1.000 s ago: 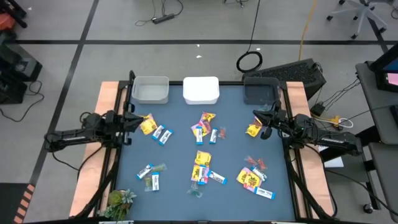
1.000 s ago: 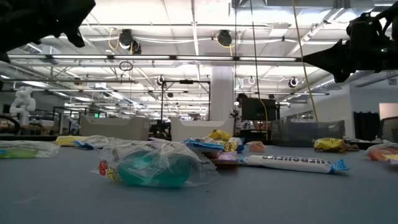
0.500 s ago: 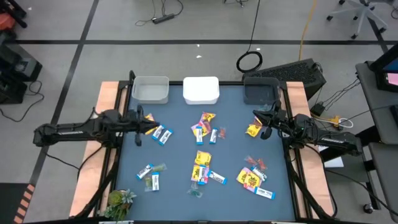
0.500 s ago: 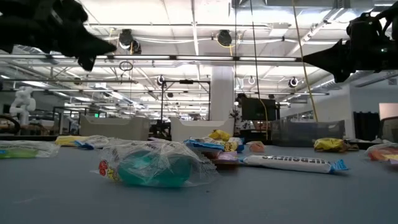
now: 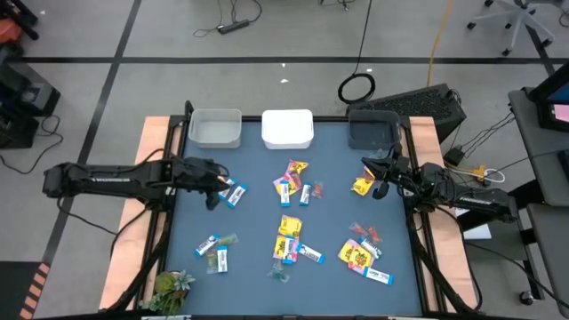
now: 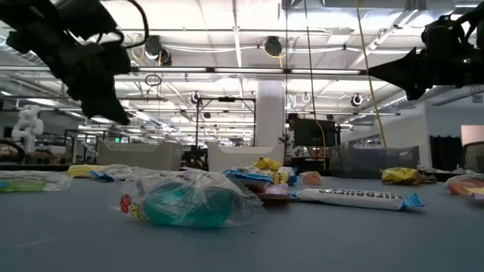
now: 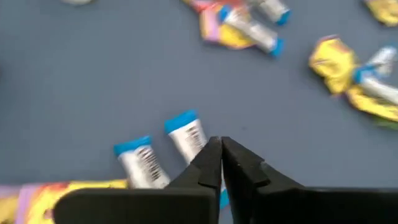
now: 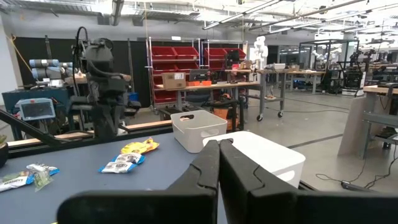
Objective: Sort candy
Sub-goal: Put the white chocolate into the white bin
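The left gripper [image 7: 221, 144] hangs over the left part of the blue table [image 5: 329, 218], its fingers pressed almost together with nothing between them. Directly beneath its tips lie two blue-and-white bar wrappers [image 7: 186, 132] side by side, and a yellow packet [image 5: 210, 181] sits just beside them, toward the gripper's own arm. Farther out from those tips, near the table's middle, a cluster of candy [image 5: 294, 178] mixes yellow packets, blue-and-white bars and small red pieces. Another group [image 5: 289, 238] lies nearer the front edge, and a third [image 5: 363, 253] toward the front right.

The right gripper [image 5: 380, 175] hovers above the right side of the table, fingers shut and empty. A yellow packet [image 5: 361, 186] lies just beside it on the table.

Beyond both grippers, along the far edge, stand three bins: a clear one [image 5: 215, 129], a white one [image 5: 287, 129] and a dark one [image 5: 372, 130].
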{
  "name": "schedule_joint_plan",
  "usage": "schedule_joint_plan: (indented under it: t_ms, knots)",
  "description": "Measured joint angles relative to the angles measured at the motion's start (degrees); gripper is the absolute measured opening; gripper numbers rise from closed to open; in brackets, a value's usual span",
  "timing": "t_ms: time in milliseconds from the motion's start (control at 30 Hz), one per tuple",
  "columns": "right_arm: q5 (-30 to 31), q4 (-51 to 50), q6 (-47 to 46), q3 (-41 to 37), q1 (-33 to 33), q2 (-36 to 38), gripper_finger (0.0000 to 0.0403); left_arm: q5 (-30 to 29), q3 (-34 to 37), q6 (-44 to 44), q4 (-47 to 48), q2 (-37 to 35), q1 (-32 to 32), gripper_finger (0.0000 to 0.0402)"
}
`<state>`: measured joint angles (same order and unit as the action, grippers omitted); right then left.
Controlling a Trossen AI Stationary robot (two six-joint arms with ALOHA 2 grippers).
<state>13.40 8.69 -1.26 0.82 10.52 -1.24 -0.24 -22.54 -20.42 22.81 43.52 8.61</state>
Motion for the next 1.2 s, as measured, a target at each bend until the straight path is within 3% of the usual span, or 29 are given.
schedule_joint_plan:
  t_ms: [200,400,733,933,1200]
  knots:
    - [0.00,-0.09,-0.01,0.00,0.00,0.00,0.0000,-4.22,-0.22,-0.44,1.80,5.20,0.21,0.0104]
    - [-0.01,-0.13,-0.01,0.00,0.00,0.01,0.0000,-6.39,-0.22,-8.00,3.27,8.93,0.75,0.0161]
    - [-0.01,-0.20,0.00,0.00,-0.01,0.01,0.0000,-9.31,-0.24,-3.89,4.65,10.37,3.55,0.0168]
    - [-0.02,-0.31,0.00,0.00,0.01,0.01,0.0000,-8.56,1.24,4.21,-2.18,15.87,4.27,0.0168]
    - [-0.02,-0.35,-0.02,0.00,0.01,-0.01,0.0000,-6.50,0.80,-1.54,-1.50,19.82,4.46,0.0168]
